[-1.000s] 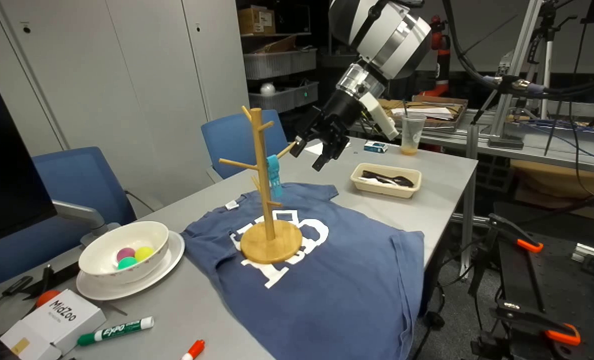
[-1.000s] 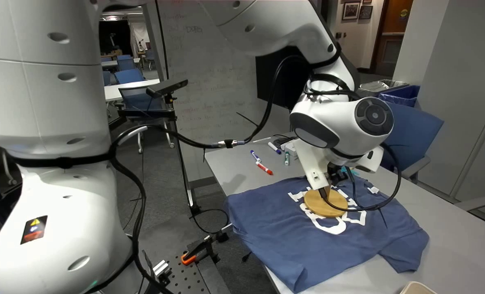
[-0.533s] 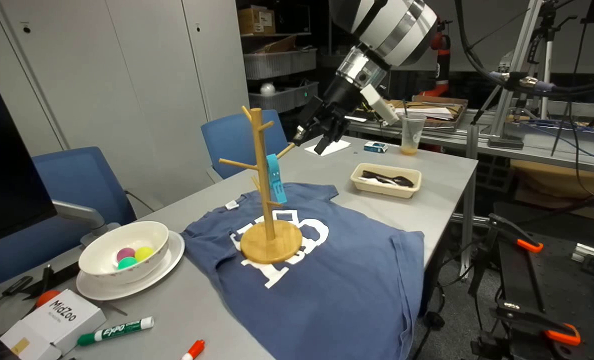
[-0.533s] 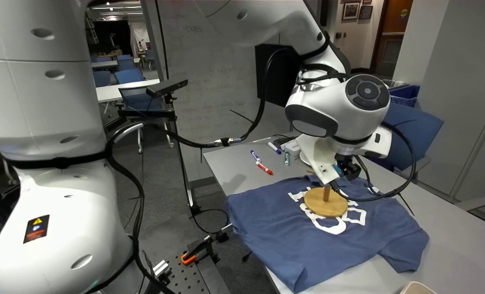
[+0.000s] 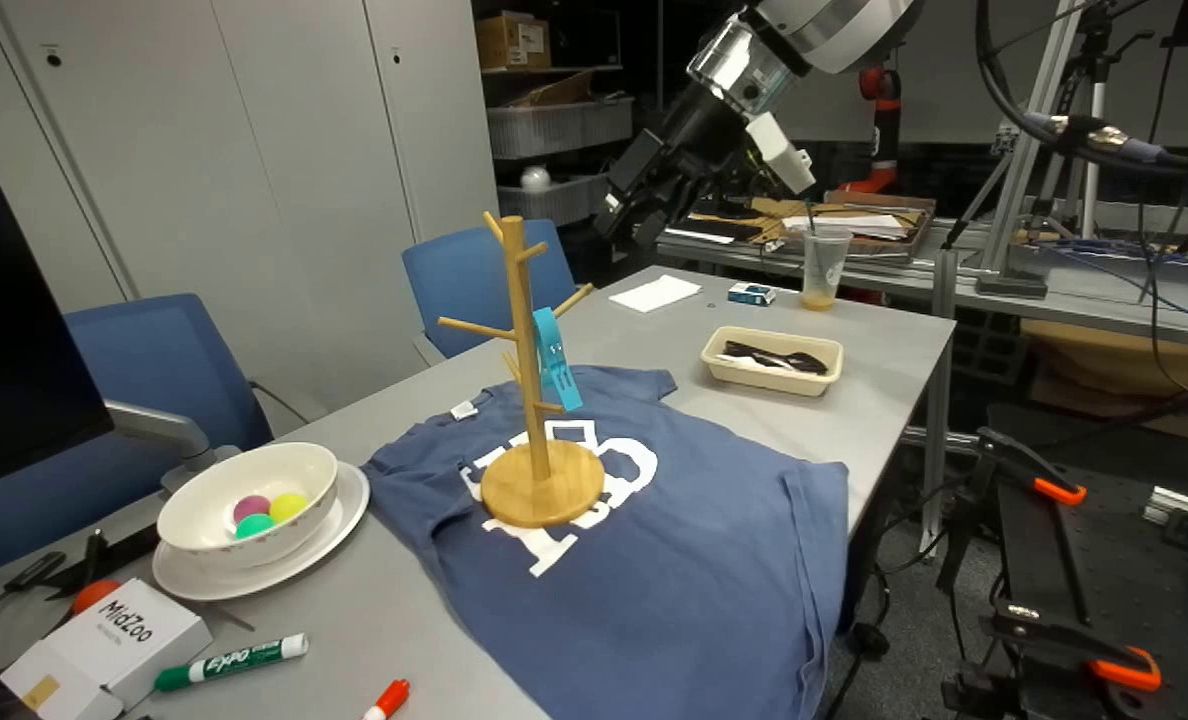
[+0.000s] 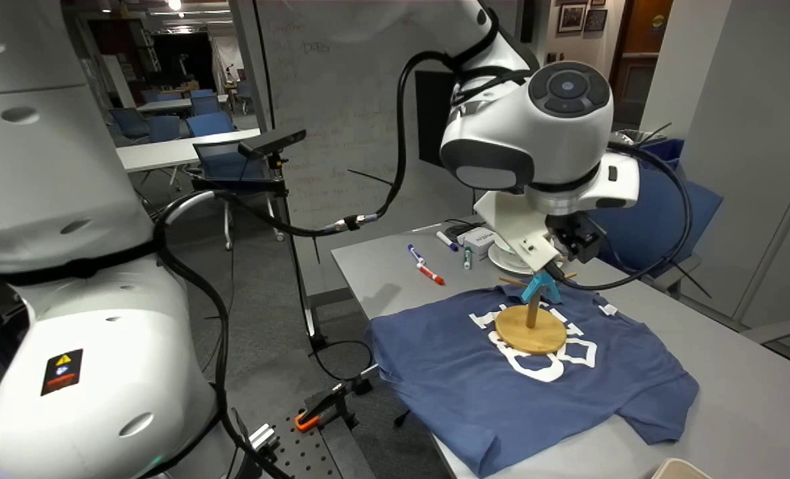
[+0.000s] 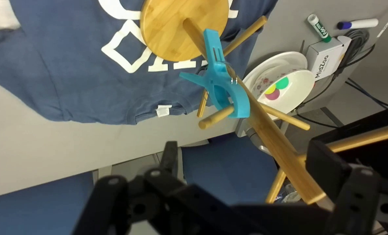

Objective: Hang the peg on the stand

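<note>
- Your task looks all but done: the peg (image 7: 212,76) hangs on the stand (image 5: 526,350), its curved end around a branch (image 7: 216,118) near the middle of the wrist view, with the branch's tip showing past it.
- The stand is upright, its round base (image 5: 544,502) on the blue shirt (image 5: 674,560).
- In that exterior view the peg sits just left of the frame's centre, legs pointing down; you can't tell whether they touch the short lower branch there.
- Your gripper (image 5: 630,222) holds nothing: in the wrist view its fingers (image 7: 171,156) are spread wide, one at the bottom left of centre, the other at the lower right.
- Relative to the gripper, the peg shows lower and further left in both exterior views. In the wrist view it fills the upper middle, beyond the fingertips and not between them.
- What's left, I'd judge, is only taking your arm clear. The finger at the lower right of the wrist view overlaps an upper branch in the frame, so avoid sweeping sideways into the stand; a knock could shake the peg off.
</note>
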`<move>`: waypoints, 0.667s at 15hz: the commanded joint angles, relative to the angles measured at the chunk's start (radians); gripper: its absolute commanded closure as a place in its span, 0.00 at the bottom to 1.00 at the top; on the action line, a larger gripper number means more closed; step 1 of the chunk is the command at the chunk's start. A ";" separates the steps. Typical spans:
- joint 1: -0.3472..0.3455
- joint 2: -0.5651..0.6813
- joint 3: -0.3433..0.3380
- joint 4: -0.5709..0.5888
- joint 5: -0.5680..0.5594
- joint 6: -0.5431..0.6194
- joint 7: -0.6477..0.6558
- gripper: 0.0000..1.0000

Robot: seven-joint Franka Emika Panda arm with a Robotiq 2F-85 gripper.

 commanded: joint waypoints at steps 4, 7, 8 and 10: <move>0.006 -0.183 0.035 -0.108 -0.091 0.062 0.021 0.00; -0.019 -0.234 0.061 -0.146 -0.252 0.050 0.075 0.00; -0.031 -0.247 0.067 -0.155 -0.320 0.041 0.094 0.00; -0.051 -0.273 0.078 -0.161 -0.434 0.021 0.138 0.00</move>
